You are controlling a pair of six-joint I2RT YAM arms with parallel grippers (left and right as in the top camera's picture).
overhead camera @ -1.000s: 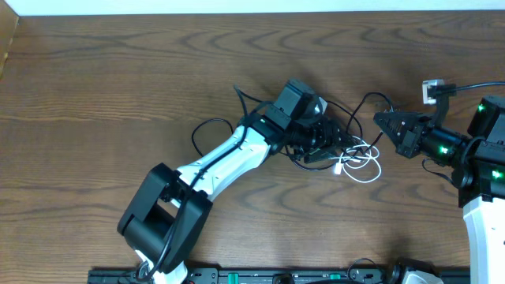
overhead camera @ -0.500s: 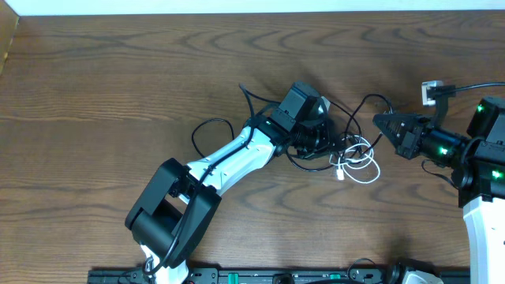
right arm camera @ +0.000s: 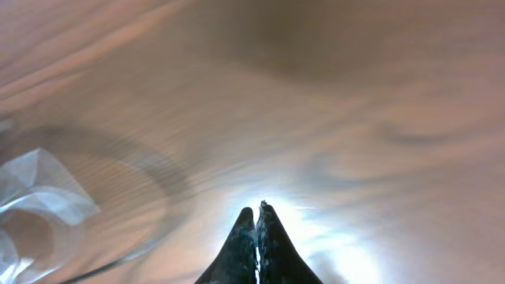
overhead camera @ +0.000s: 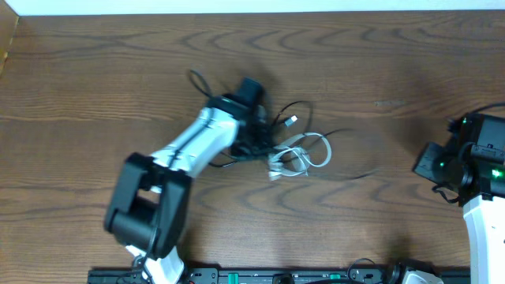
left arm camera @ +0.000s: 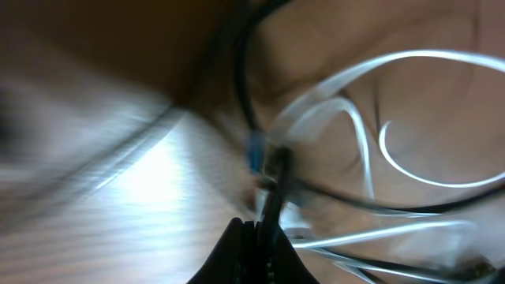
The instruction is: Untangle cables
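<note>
Farther left than before: left claw (overhead camera: 267,147), cables (overhead camera: 303,151).

One white cable (overhead camera: 278,162), at least one black cable (left arm camera: 237,71), two arms (left arm (overhead camera: 193,146), right arm (overhead camera: 481,158)), one table (overhead camera: 95,79).

Wooden table and its borders showing.
A dark brown, wood-grained table (overhead camera: 95,79) is filling the overhead view. A white strip (overhead camera: 237,5) is running along its far edge, a pale wooden corner (overhead camera: 6,39) is showing at far left, and a black rail (overhead camera: 276,276) is lying along the near edge.
</note>
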